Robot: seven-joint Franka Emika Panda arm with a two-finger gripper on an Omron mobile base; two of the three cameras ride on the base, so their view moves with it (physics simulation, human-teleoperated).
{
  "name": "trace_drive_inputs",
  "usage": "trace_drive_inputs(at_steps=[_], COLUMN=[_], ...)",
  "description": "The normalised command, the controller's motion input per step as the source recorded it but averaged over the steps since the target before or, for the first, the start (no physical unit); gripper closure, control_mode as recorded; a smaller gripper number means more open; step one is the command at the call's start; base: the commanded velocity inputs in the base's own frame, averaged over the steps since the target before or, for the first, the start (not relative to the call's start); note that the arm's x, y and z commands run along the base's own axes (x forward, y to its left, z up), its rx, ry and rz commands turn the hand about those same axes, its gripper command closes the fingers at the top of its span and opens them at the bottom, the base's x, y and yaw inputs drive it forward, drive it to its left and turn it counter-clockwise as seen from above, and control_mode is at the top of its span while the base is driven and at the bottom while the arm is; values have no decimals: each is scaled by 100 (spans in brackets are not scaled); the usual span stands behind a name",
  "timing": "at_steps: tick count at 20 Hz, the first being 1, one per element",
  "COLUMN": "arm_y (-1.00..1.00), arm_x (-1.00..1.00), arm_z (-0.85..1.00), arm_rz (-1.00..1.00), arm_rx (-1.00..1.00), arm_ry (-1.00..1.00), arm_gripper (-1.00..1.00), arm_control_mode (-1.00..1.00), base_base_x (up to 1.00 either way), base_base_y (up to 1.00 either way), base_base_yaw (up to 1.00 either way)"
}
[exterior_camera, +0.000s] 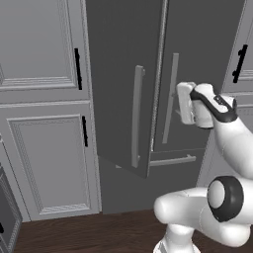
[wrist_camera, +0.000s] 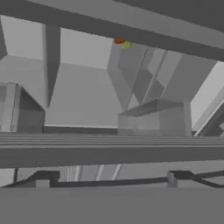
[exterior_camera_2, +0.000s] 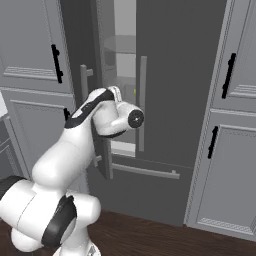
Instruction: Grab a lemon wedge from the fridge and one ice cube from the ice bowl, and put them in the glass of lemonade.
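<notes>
The jaws (wrist_camera: 109, 177) stand wide open and hold nothing; their two dark tips (wrist_camera: 46, 178) show far apart at the bottom of the hand view. Just past the tips runs a long grey bar (wrist_camera: 109, 151), which looks like an edge of the fridge (exterior_camera_2: 175, 75) door, though I cannot tell for sure. Beyond that bar is the pale inside of the fridge, with grey walls and shelves. Far in, near the top of the hand view, sits the lemon wedge (wrist_camera: 127, 44), a tiny yellow bit. A small orange-red thing (wrist_camera: 119, 41) lies right beside it, touching or almost touching; that is not the one to take. So the lemon wedge lies off to one side of where the jaws point, deep in the fridge, well apart from them. It is too small to tell which way its long side points. In the right base view the hand (exterior_camera_2: 116, 97) is up at the gap of the half-open left fridge door (exterior_camera_2: 102, 150), by its long handle (exterior_camera_2: 84, 80). I think the next move is to reach forward through the gap toward the lemon wedge, and the door may need to swing wider first.
</notes>
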Motion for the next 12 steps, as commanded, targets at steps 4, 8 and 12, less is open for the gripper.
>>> trace_drive_inputs(at_steps=[4, 8, 12], arm_y=[-2, 19, 24], arm_x=[47, 58, 72], arm_z=[-3, -3, 0], arm_rz=[0, 1, 1], arm_rx=[19, 2, 0], arm_ry=[0, 0, 1], arm_gripper=[-100, -100, -100], arm_control_mode=[-100, -100, -100], base_base_x=[0, 0, 0], base_base_y=[0, 0, 0], base_base_yaw=[0, 0, 0])
